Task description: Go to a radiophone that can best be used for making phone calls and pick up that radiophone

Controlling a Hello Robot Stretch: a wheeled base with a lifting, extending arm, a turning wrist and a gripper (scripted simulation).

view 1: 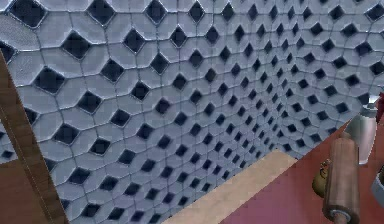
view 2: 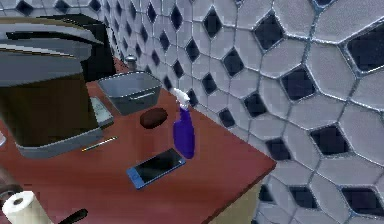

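Radiophone point(view 2: 155, 167): flat glossy black-screened slab on smooth reddish counter point(view 2: 220, 162), near blue spray bottle point(view 2: 185, 133); fingers' state cannot tell.

Base sits alongside the tabletop point(view 2: 222, 163), arm side turned toward it. Front points at the tiled wall point(view 1: 150, 90), close in and at a slant.

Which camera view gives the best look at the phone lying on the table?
The arm side view: the phone lies flat, black screen up, on the table near the blue spray bottle. The forward view looks at tiled wall and a table corner.
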